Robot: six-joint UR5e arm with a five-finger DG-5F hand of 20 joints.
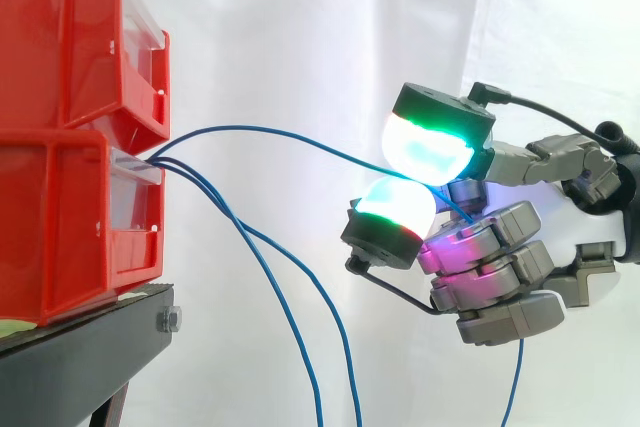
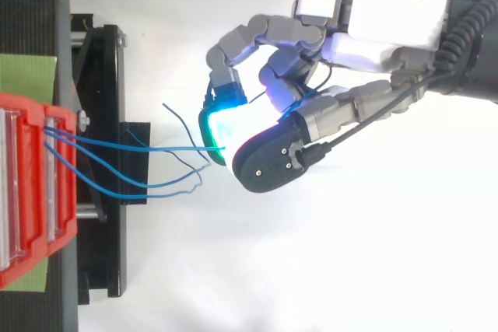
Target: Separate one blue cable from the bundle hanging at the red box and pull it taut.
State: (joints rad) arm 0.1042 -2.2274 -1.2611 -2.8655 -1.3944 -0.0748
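1. The robot hand (image 1: 500, 247) sits at 3 o'clock in the side view. It is closed in a pinch on one blue cable (image 1: 270, 132), which is caught between two glowing fingertip pads (image 1: 430, 147). The other fingers are curled under the palm, probably to keep them away from the strands nearby.

2. The pinched cable leaves the front of the lower red box (image 1: 60, 227) at 9 o'clock. It arcs slightly upward across the gap to the pads. From above it runs almost straight from the box toward 3 o'clock (image 2: 156, 146).

3. A loose tail (image 1: 515, 387) hangs below the robot hand toward 6 o'clock. So the grip looks to be partway along the cable, not at its end.

4. The rest of the bundle (image 1: 245, 232) comes out of the same opening and droops toward 6 o'clock, apart from the held strand. The separation looks done.

5. The bow seen from the side suggests some slack is left. Drawing the pinch further toward 3 o'clock, away from the box, should take it out.

6. The red box and another stacked on it rest on a black stand (image 1: 70, 367). That weight should hold the box in place when the cable is pulled. The main risk is the thin cable slipping between the rounded pads.
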